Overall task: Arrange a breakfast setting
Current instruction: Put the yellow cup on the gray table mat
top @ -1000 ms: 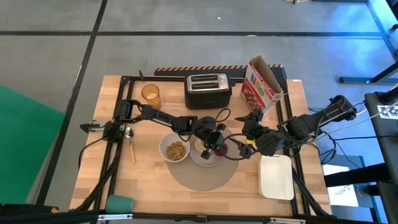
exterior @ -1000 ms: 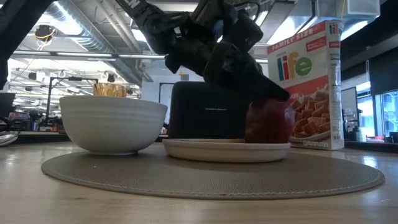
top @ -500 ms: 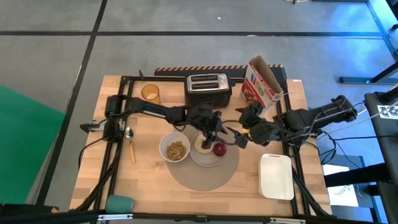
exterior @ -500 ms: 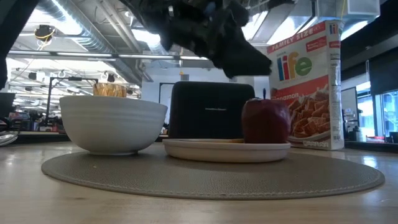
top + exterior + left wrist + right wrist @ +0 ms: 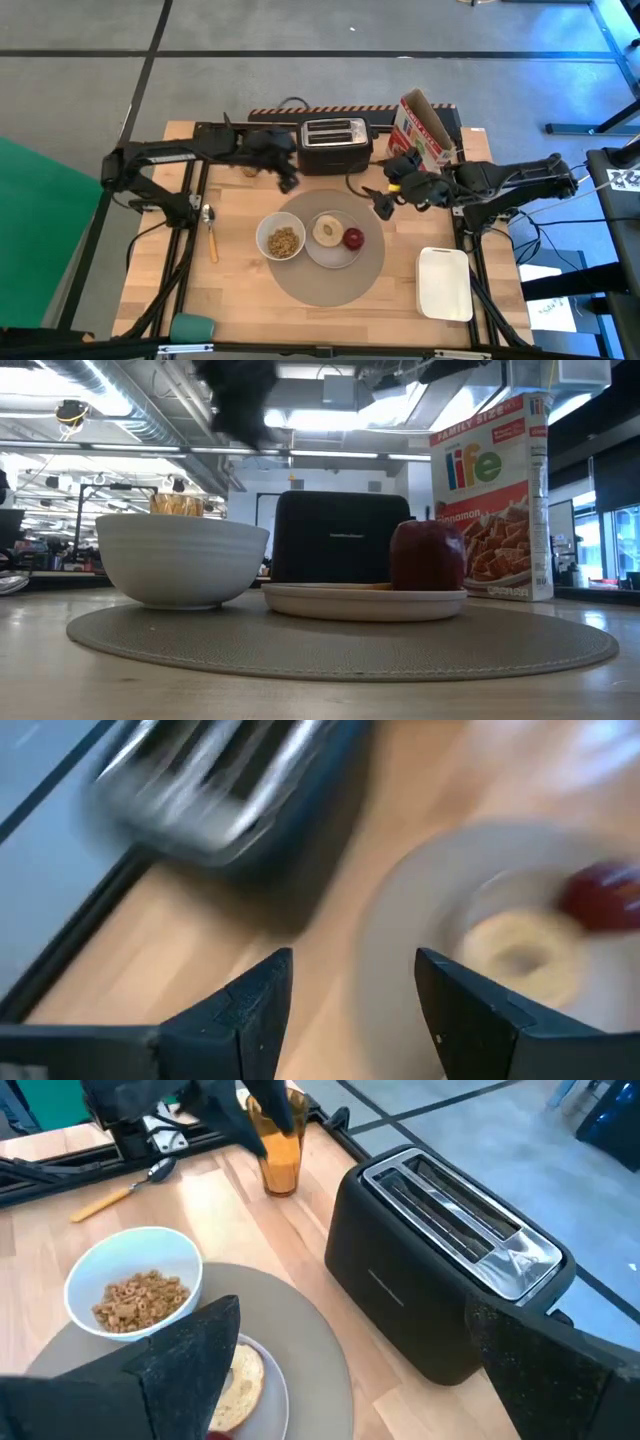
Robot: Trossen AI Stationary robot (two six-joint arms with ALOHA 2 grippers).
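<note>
One mat [image 5: 330, 275] lies on the table. On it stand one bowl [image 5: 281, 241], filled with cereal rings too many to count, and one plate [image 5: 334, 252]. The plate carries one bagel [image 5: 326, 230] and one red fruit [image 5: 353, 238]. There is one tumbler [image 5: 281, 1142] and one spoon [image 5: 210, 232]. One toaster [image 5: 334, 146] with two slots stands at the back, with one cereal box [image 5: 420, 136] beside it. One tray [image 5: 445, 285] lies off the mat. Two arms reach over the table, each ending in one gripper with two fingers: the left gripper [image 5: 286, 176] and the right gripper [image 5: 383, 201].
</note>
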